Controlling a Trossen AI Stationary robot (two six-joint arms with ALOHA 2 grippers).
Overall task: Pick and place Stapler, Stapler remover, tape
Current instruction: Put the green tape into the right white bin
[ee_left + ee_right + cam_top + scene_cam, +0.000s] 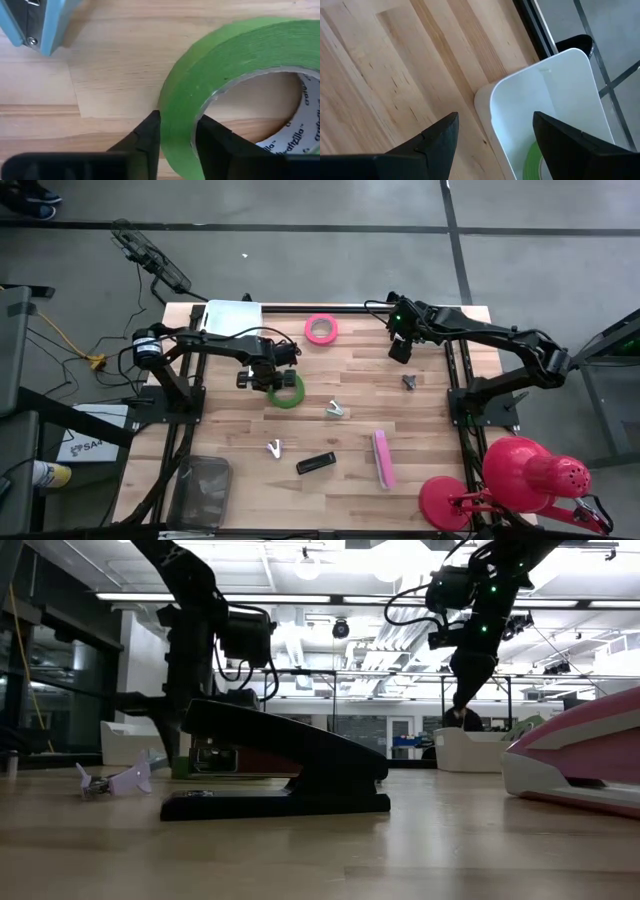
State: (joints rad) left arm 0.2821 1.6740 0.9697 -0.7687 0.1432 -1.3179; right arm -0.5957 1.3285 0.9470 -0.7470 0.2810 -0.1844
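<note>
Green tape roll [235,85], core printed "craftzilla", flat on wooden table [430,420] at centre-left of high view, wall clamped between left gripper [177,132] fingers. Upper right: right gripper [400,350] hovering, fingers spread apart.

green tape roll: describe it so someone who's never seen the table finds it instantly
On the wooden table, look just left of centre, where the left gripper reaches in from the left side. The green tape roll lies flat there, and the gripper's fingers straddle its wall, one outside and one inside. The other roll on the table is the pink tape, near the far edge.
</note>
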